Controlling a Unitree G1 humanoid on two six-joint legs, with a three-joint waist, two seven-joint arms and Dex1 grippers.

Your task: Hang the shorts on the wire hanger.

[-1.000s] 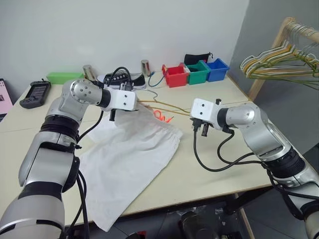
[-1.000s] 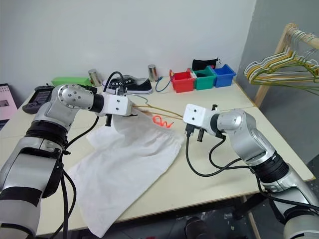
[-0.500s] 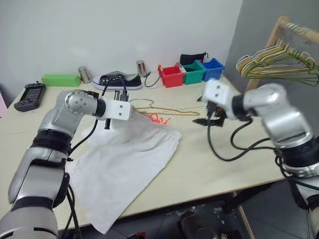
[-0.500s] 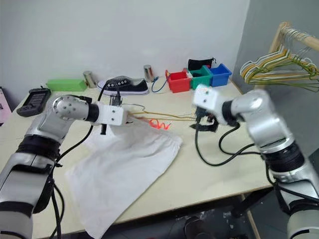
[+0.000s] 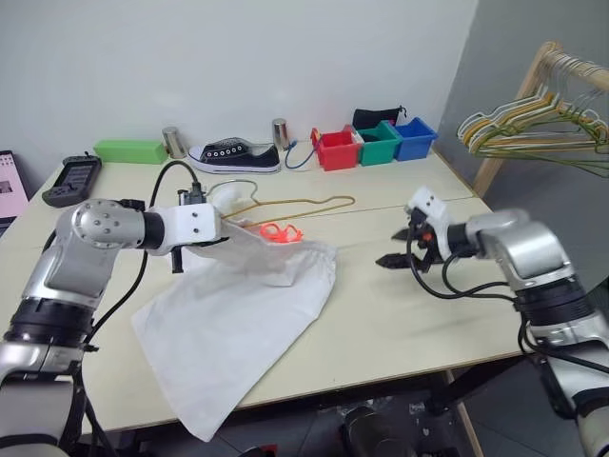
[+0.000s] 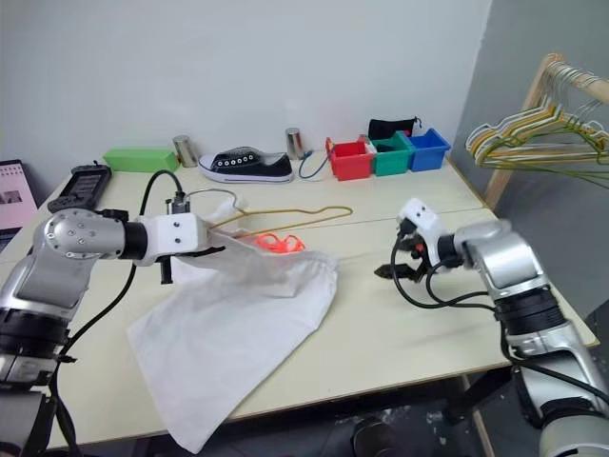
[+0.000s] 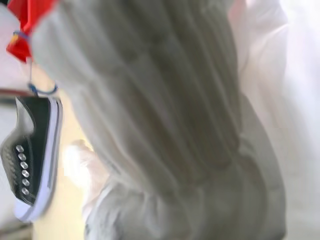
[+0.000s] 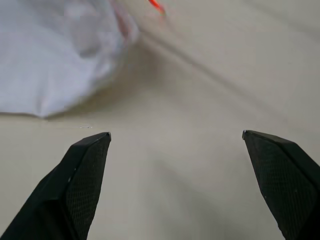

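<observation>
One white crumpled shorts (image 5: 238, 305)

A black sneaker (image 5: 234, 154) is seen on the table (image 5: 400, 314) beyond the left claw, with two metal cans (image 5: 172, 141) and a green box (image 5: 130, 150) nearby. Red, green and blue bins (image 5: 373, 143) are set beyond the right claw; pale hangers (image 5: 528, 129) are hung further right.

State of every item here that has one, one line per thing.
shorts: waistband corner lifted, rest spread on the table, lower end over the edge
wire hanger: off the table at the left gripper, left end inside the shorts' waistband
left gripper: shut on the shorts
right gripper: open, holding nothing
</observation>
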